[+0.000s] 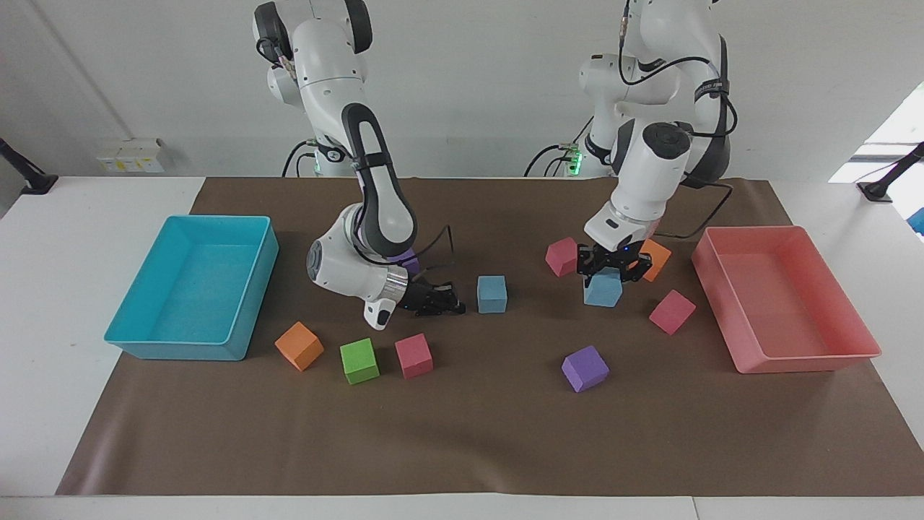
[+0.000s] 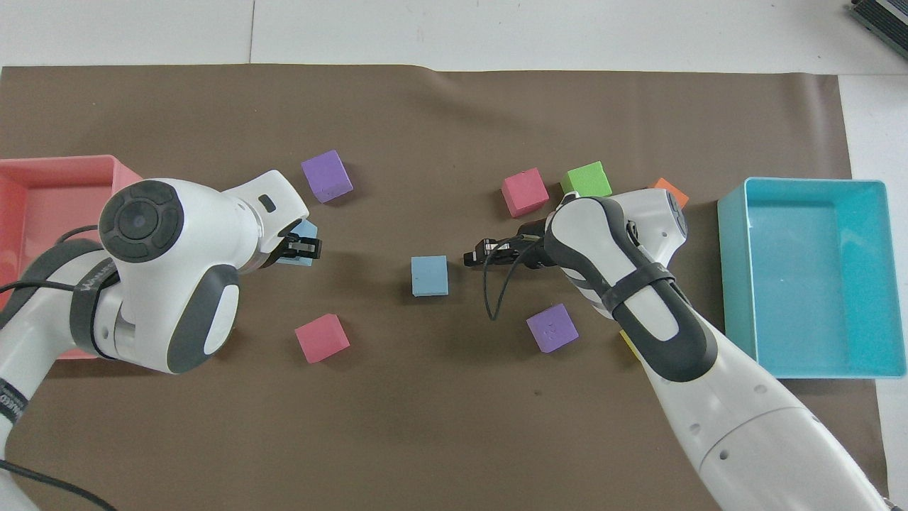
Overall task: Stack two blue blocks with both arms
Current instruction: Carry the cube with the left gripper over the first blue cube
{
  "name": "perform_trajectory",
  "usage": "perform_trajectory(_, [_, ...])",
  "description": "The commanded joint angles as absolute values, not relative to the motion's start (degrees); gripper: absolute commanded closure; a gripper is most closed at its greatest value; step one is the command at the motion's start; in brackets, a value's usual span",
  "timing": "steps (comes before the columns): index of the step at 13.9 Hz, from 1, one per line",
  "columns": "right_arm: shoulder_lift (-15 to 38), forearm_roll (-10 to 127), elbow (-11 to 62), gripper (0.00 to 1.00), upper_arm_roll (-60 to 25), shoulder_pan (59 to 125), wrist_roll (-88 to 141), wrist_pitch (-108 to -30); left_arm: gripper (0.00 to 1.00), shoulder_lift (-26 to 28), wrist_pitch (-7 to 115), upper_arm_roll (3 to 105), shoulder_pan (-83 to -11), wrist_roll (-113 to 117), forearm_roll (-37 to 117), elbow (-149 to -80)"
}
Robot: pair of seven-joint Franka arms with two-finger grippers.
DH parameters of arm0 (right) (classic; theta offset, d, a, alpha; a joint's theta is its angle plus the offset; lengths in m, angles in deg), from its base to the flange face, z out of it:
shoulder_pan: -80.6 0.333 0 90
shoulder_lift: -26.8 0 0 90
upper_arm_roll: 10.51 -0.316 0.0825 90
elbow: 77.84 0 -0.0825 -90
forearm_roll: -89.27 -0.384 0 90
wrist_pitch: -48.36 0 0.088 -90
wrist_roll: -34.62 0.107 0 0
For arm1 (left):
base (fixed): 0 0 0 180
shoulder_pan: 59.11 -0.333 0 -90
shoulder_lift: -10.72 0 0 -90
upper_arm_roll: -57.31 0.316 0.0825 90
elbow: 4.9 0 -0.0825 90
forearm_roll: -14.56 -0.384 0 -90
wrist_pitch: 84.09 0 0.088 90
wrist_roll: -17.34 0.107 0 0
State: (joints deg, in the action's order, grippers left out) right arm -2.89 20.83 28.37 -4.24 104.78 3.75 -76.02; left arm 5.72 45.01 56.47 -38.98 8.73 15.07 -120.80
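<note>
Two blue blocks: one [image 1: 603, 289] clamped in the left gripper [image 1: 605, 269], raised over the mat [image 1: 462, 433]; the other [image 1: 491, 294] resting mid-mat. Right gripper [image 1: 449, 302] low just beside it, apart; fingers shut.

The blue blocks [image 1: 491, 294] look like matt foam, soft-edged. Brown paper sheet [image 1: 476, 440] covers the tabletop, dull and smooth. Turquoise tray [image 1: 137, 303] and pink tray [image 1: 852, 318]: smooth plastic. Arm shells [image 1: 372, 188] glossy white.
</note>
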Motion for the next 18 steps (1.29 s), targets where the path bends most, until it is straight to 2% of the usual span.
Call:
perform_trajectory(1, [-2.1,20.7,29.1,1.00,-4.4,104.6,2.5,-76.4,0.98,3.7,42.9,57.2,-34.3,1.0,13.4,-116.7])
perform_trajectory(8, [-2.1,20.7,29.1,1.00,-4.4,104.8,2.6,-76.5,1.00,1.0,41.0,57.2,-24.6,-15.4,13.4,-112.2])
perform_trajectory(10, [-2.1,20.7,29.1,1.00,-4.4,104.8,2.5,-76.5,1.00,-2.0,41.0,57.2,-21.6,-19.6,13.3,-109.8])
perform_trajectory(18, [-2.1,20.7,29.1,1.00,-4.4,104.8,2.5,-76.5,1.00,-5.2,42.2,57.2,-20.2,-22.8,13.2,-108.0])
